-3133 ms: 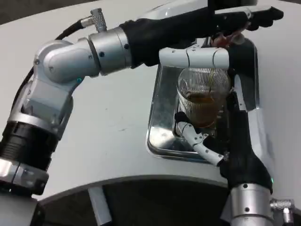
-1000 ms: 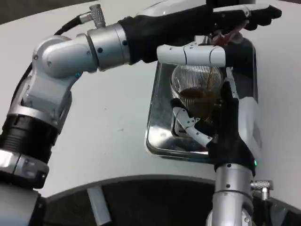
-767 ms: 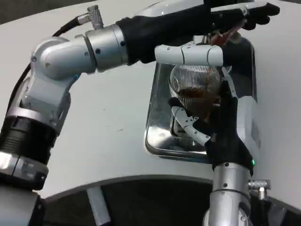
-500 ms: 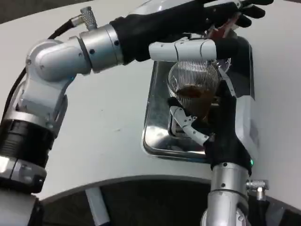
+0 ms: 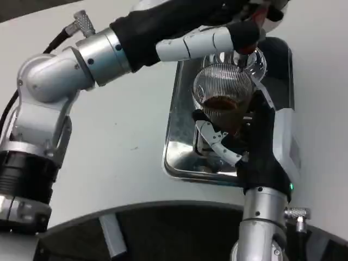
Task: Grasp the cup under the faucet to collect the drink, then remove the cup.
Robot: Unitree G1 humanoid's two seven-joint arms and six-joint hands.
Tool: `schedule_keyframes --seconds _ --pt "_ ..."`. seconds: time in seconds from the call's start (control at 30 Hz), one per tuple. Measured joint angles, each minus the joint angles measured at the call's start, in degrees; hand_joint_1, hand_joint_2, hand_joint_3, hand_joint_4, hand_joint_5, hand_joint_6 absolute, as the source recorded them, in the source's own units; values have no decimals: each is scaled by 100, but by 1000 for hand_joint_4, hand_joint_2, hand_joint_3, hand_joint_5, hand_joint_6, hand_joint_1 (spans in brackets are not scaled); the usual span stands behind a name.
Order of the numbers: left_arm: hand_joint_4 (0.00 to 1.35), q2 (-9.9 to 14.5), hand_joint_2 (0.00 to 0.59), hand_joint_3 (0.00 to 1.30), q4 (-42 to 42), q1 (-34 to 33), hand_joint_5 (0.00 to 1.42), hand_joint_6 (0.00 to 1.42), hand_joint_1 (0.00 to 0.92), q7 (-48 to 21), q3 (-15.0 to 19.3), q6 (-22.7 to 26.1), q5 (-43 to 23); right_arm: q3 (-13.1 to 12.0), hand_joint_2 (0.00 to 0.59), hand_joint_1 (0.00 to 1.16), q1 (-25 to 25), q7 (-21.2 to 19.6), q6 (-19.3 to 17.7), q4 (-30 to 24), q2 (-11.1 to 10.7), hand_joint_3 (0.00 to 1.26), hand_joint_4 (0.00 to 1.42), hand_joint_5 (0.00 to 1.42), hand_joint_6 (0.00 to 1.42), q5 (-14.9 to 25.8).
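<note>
Head view: the right robot hand (image 5: 247,138) grasps a ribbed clear cup (image 5: 223,98) part-filled with brown drink, white fingers (image 5: 217,142) curling round its lower wall from 7 o'clock, the black palm pressed to the side at 4 o'clock. The cup stands upright over a shiny metal tray (image 5: 182,141) on the white tabletop (image 5: 119,141), at about 1 o'clock of centre; whether its base touches the tray cannot be told — the fingers hide it. The right forearm (image 5: 261,217) rises from 6 o'clock. The left arm (image 5: 81,65) sweeps in from 9 o'clock toward 1 o'clock, its black-sleeved wrist crossing above the cup. The left robot hand (image 5: 239,27) lies at the top edge, one white finger (image 5: 190,43) stretched just over the cup's rim, a black fingertip beside it; the rest is partly cut off by the frame, but it grips a reddish object above the cup. A second rim of clear glass (image 5: 255,62) shows just behind the cup at 1 o'clock.
</note>
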Motion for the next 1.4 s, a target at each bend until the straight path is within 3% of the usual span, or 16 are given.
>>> schedule_keyframes --seconds 0.47,0.93,1.4 --pt "206 3 104 180 -697 216 273 292 0 127 396 262 -343 51 248 727 29 -47 -5 -87 -9 378 398 414 375 -68" --pt "235 81 110 202 -1268 467 306 310 0 146 530 484 -522 53 256 734 184 -134 -76 -206 -52 416 429 458 413 -124" --pt "259 318 113 227 -1850 1001 319 317 0 144 689 673 -771 58 256 734 466 -206 -119 -446 -99 467 484 512 468 -172"
